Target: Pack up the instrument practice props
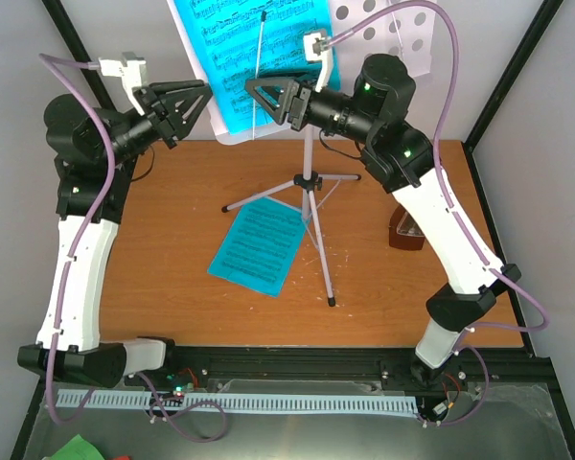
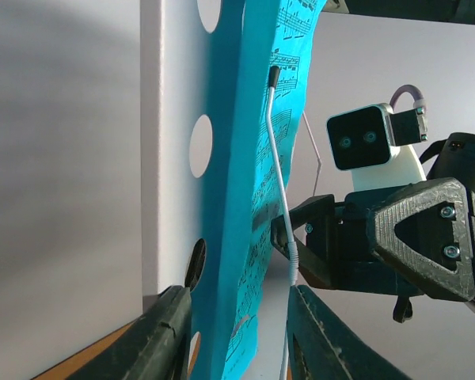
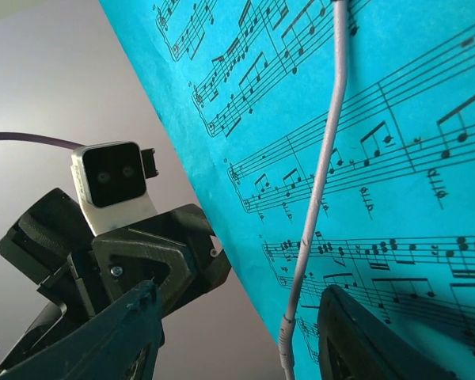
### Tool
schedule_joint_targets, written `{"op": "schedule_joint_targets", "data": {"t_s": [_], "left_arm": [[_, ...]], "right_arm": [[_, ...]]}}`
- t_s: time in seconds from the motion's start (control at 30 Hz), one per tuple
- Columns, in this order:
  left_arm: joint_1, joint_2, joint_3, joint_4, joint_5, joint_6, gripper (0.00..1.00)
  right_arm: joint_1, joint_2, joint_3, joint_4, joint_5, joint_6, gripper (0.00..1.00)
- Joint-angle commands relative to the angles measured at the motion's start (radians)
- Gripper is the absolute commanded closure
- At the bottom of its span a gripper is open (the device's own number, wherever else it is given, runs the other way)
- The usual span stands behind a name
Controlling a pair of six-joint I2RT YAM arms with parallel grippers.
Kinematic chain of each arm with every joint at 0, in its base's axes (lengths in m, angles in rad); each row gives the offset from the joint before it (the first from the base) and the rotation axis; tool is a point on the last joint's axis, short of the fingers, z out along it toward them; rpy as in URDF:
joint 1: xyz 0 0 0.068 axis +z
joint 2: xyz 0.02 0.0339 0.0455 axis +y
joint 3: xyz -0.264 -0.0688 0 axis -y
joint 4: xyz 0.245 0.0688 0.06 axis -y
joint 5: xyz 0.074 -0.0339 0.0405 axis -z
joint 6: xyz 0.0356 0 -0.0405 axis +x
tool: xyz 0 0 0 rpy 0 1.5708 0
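Nothing looks packed: blue pages sit on and under the music stand; left gripper and right gripper gape there.

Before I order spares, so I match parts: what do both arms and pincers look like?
The left arm and right arm: white shells, black joints. Left pincer and right pincer: black triangular frames. A purple cable feeds each white wrist camera.
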Motion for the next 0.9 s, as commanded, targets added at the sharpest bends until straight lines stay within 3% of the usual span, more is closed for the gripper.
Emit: {"op": "schedule_joint_targets", "data": {"t_s": [0.0, 0.27, 0.57, 0.8, 0.87], "left_arm": [[-0.011, 0.010, 0.055, 0.006, -0.005, 0.023, 0.66], [-0.028, 0.051, 0.087, 0.006, -0.016, 0.029, 0.65], [-0.122, 0.139, 0.210, -0.070, -0.089, 0.109, 0.64], [-0.123, 0.123, 0.194, -0.070, -0.127, 0.130, 0.65], [-0.123, 0.114, 0.186, -0.070, -0.136, 0.137, 0.69]], "right_arm": [[0.002, 0.019, 0.034, 0.020, -0.006, 0.013, 0.47], [0.002, 0.034, 0.053, 0.025, -0.015, 0.019, 0.51], [0.003, 0.045, 0.062, 0.038, -0.003, 0.018, 0.51], [0.003, 0.063, 0.080, 0.030, 0.004, 0.013, 0.52], [0.003, 0.067, 0.082, 0.038, 0.001, 0.014, 0.53]]}}
